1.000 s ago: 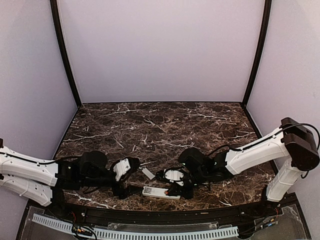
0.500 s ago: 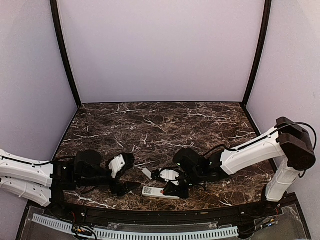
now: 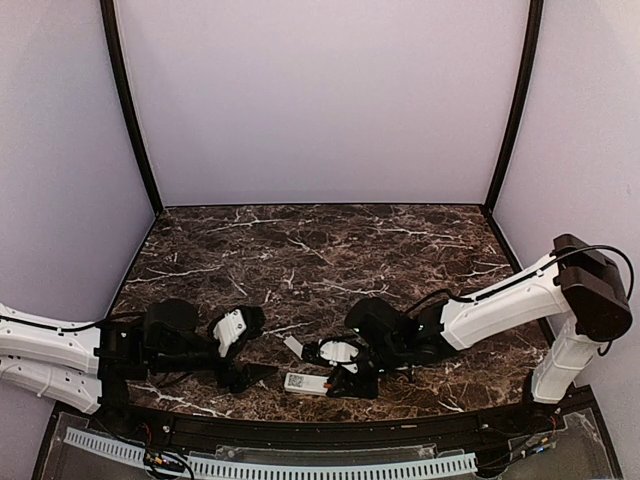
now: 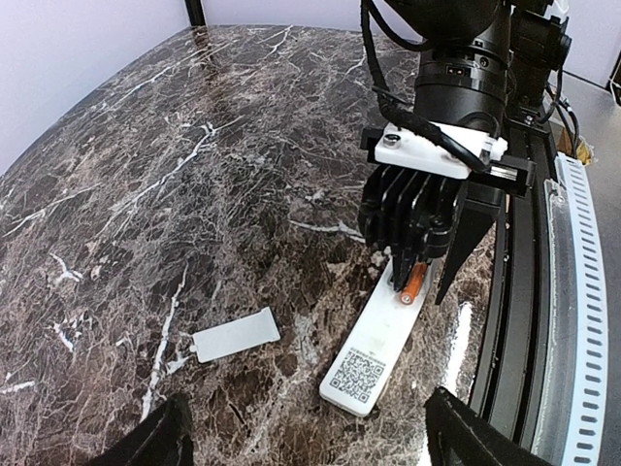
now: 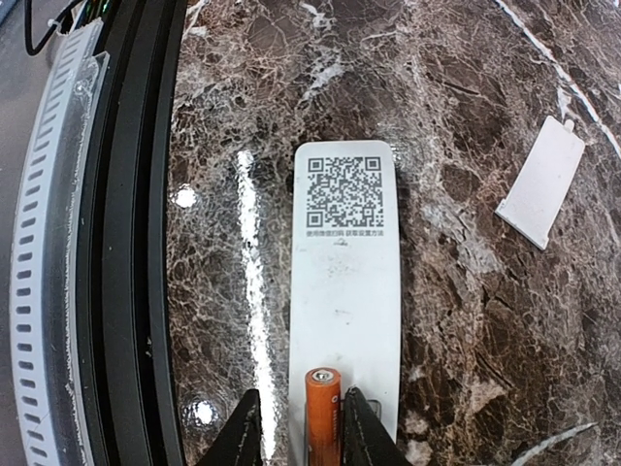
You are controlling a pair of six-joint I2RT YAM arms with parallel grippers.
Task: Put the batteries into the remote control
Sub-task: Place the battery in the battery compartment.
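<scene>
The white remote control (image 5: 344, 272) lies back side up near the table's front edge, its QR code showing. An orange battery (image 5: 323, 413) rests in the open compartment at the end under my right gripper (image 5: 301, 437). That gripper is open, with a finger on each side of the battery and a clear gap on the left. From the left wrist, the remote control (image 4: 374, 349) and the battery (image 4: 413, 283) sit ahead, under the right gripper (image 4: 422, 291). My left gripper (image 4: 310, 447) is open, empty, and short of the remote.
The remote's loose white battery cover (image 4: 236, 335) lies flat on the marble, left of the remote and apart from it. The black front rail (image 5: 126, 243) runs close beside the remote. Both arms (image 3: 480, 315) reach low over the table's front strip.
The right gripper's jaws have parted from the orange battery, which stays on the remote. The left arm has drawn back a little to the left.
</scene>
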